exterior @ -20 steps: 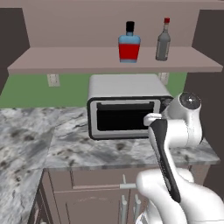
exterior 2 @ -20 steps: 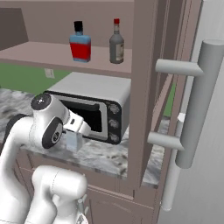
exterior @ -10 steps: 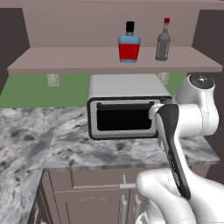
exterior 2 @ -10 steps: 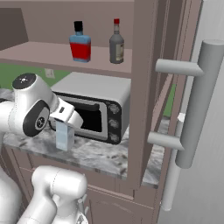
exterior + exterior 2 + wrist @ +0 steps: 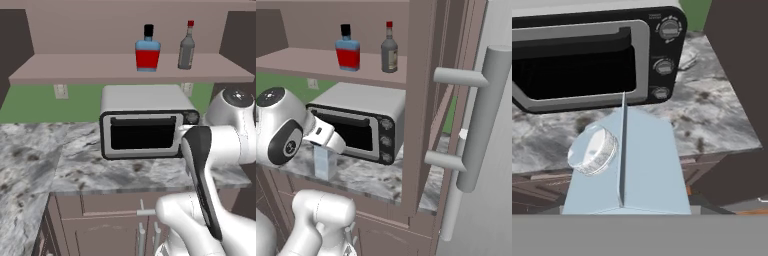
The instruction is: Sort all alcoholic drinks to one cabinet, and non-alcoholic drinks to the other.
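The pincer (image 5: 323,150) hangs over the front of the counter (image 5: 371,177), in front of the toaster oven's door, and is pinching the top of the pale-blue carton (image 5: 325,162). In the right base view the carton hangs upright below the hand, its lower part against the marble just ahead of the oven (image 5: 363,125); whether its base touches the counter cannot be told. In the hand view the carton (image 5: 642,165) is seen from above at 6 o'clock: a gabled top with a central ridge and a round clear cap (image 5: 593,149) on its left slope. The fingertips themselves are hidden behind the carton there.

The toaster oven (image 5: 145,120) sits on the counter under an open shelf (image 5: 75,72), its dark window facing forward and three knobs (image 5: 668,29) stacked along its right side.

On the shelf, at 12 o'clock above the oven, stand the two bottles. The squat red-filled bottle (image 5: 148,50) with the blue top is on the left, the slim grey bottle (image 5: 186,47) with the red cap is on the right, near each other but apart. Both are upright.

At 3 o'clock in the right base view an open cabinet door (image 5: 423,100) stands edge-on, beside a tall grey handle (image 5: 483,115).
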